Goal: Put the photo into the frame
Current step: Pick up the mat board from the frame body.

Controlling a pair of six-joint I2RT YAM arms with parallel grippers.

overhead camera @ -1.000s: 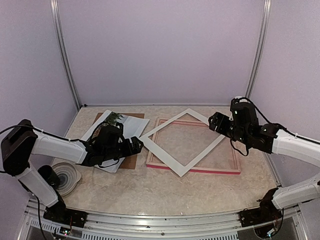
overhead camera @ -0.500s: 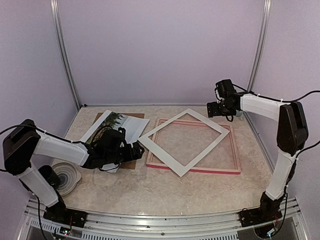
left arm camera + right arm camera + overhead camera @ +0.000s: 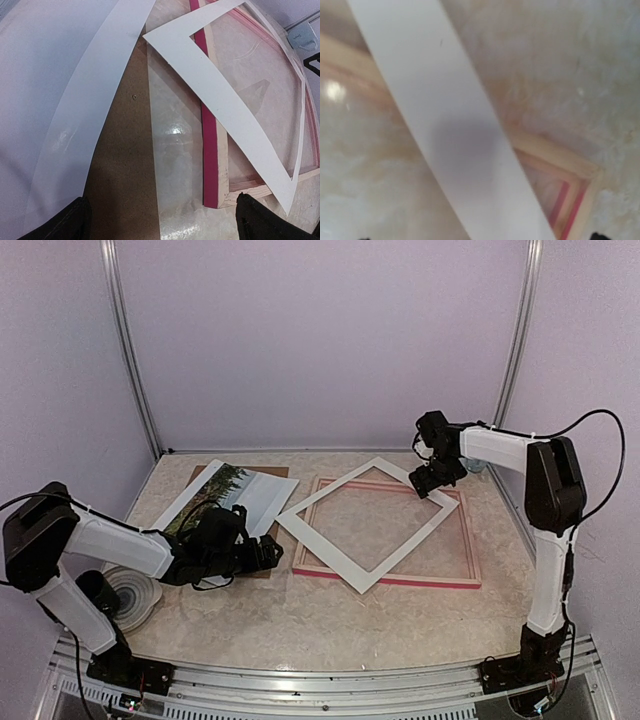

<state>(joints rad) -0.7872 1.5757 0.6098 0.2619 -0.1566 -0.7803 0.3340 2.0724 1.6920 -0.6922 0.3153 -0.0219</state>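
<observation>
The photo (image 3: 235, 492), dark trees and pale sky, lies at the left on white sheets (image 3: 45, 100) over a brown backing board (image 3: 125, 170). The frame (image 3: 440, 578) lies flat in the middle, pale wood up, its pink-red edge (image 3: 209, 160) showing. A white mat border (image 3: 330, 550) rests askew across it. My left gripper (image 3: 268, 551) hovers low over the board's near right corner, open and holding nothing, its dark fingertips (image 3: 75, 222) wide apart. Open and empty too, my right gripper (image 3: 432, 478) hangs over the mat border (image 3: 455, 135) beside the frame's far right corner (image 3: 572, 187).
A round pale disc (image 3: 130, 592) sits by the left arm's base at the near left. Walls close in the table on the left, back and right. Bare marbled tabletop (image 3: 330, 625) stretches in front of the frame.
The right arm swung back and down, over the frame's far right corner. The left gripper drew slightly nearer, uncovering more of the photo.
</observation>
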